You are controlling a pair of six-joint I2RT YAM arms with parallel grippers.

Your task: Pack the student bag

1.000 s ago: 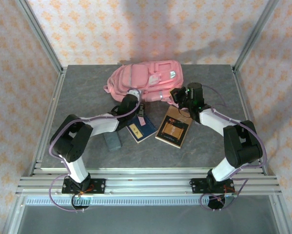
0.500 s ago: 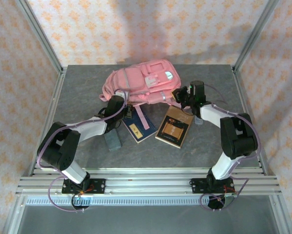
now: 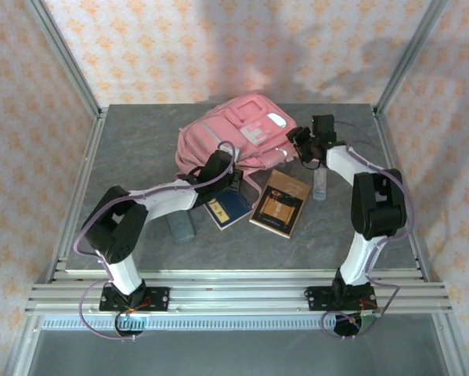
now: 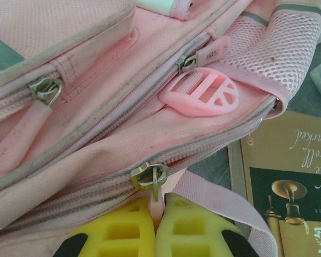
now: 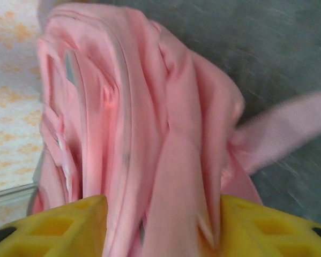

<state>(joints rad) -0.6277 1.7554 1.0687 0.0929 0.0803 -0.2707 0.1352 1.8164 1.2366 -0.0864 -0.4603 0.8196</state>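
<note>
The student bag (image 3: pixel 234 133), a pink backpack, lies at the back middle of the table. My left gripper (image 3: pixel 230 168) is at its near edge, shut on the pale pink zip pull (image 4: pixel 156 206) that hangs from a metal slider (image 4: pixel 149 175). The zip to the right of that slider stands slightly parted. My right gripper (image 3: pixel 298 142) is at the bag's right end. In the blurred right wrist view its yellow fingers (image 5: pixel 69 225) stand wide apart, with folds of the bag (image 5: pixel 139 107) between them. A pink strap (image 5: pixel 289 123) trails to the right.
A brown book (image 3: pixel 279 204) and a blue book (image 3: pixel 230 207) lie in front of the bag. A grey-blue block (image 3: pixel 181 227) sits left of them, a small clear item (image 3: pixel 320 186) to the right. Metal frame posts and patterned walls ring the table.
The bag has turned and shifted back and to the right. My left gripper followed it, still holding the zip pull. My right gripper moved back, and its jaws have parted.
</note>
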